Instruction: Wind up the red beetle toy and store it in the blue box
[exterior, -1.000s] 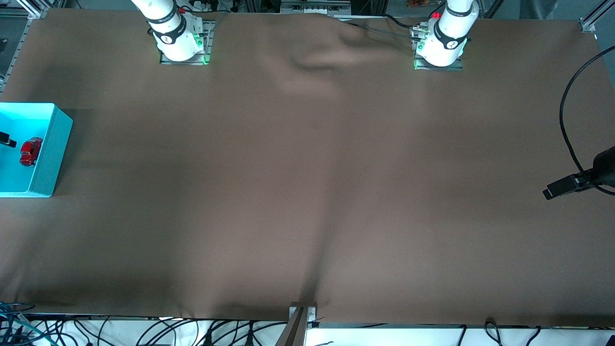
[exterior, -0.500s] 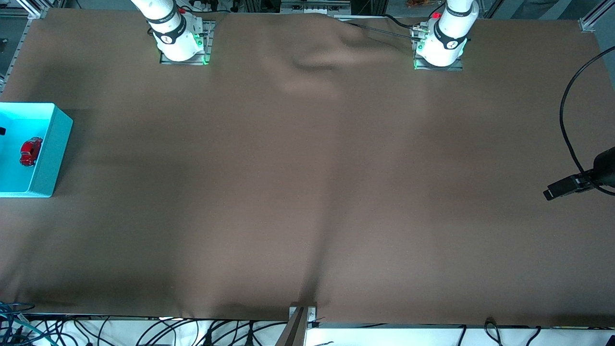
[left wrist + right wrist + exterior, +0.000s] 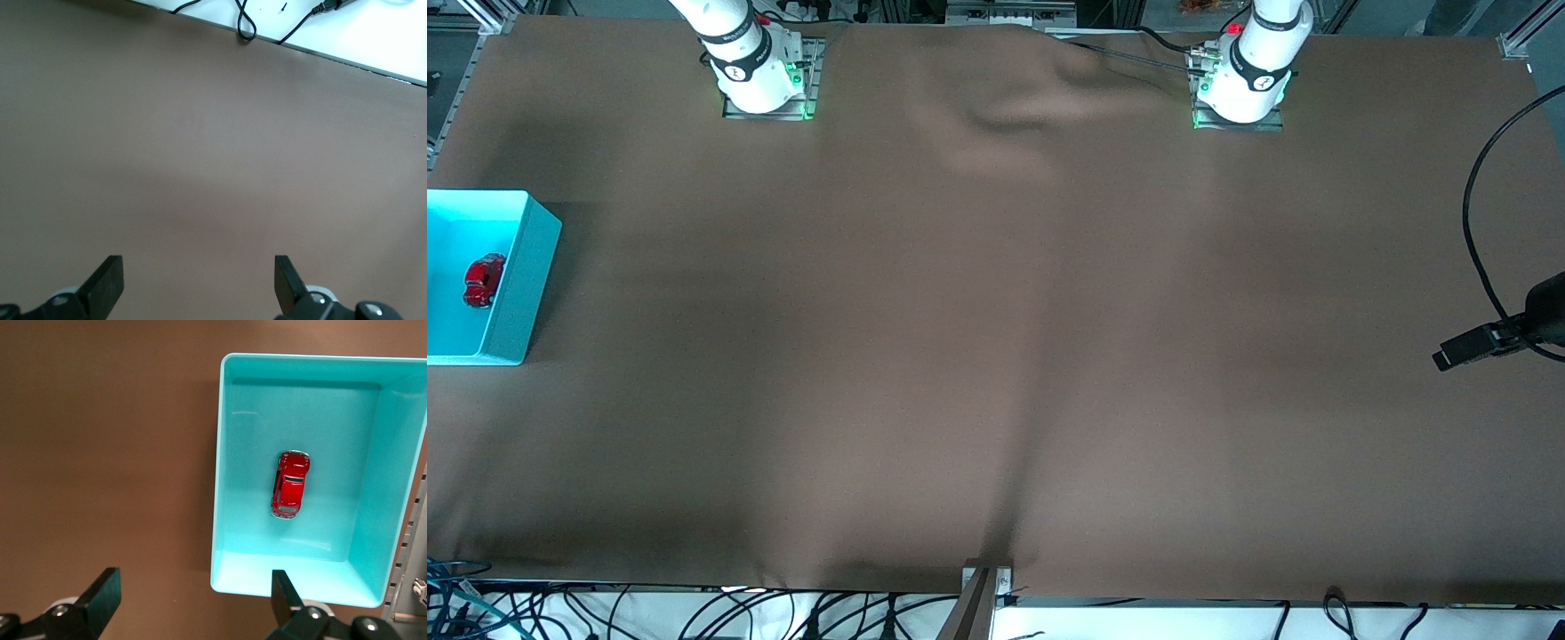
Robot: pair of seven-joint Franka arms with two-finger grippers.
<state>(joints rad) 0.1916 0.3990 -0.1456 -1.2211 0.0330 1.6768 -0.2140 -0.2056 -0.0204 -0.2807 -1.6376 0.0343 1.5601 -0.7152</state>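
The red beetle toy (image 3: 482,280) lies inside the blue box (image 3: 520,284) at the right arm's end of the table. In the right wrist view the toy (image 3: 289,484) rests near the middle of the box's floor, clear of the box's rim (image 3: 217,473). My right gripper (image 3: 190,595) is open and empty, high over the brown cloth beside the box; it is out of the front view. My left gripper (image 3: 199,283) is open and empty over bare cloth at the left arm's end, where its dark hand (image 3: 1463,347) shows in the front view.
A brown cloth (image 3: 996,338) covers the table, with a wrinkle (image 3: 1014,116) between the arm bases. A black cable (image 3: 1469,222) loops at the left arm's end. Cables (image 3: 245,20) hang past the table's edge. A metal frame (image 3: 408,573) runs beside the box.
The dark fingertip of my right gripper that showed over the box has drawn out of the front view. The toy stays in the box. The left arm has not moved.
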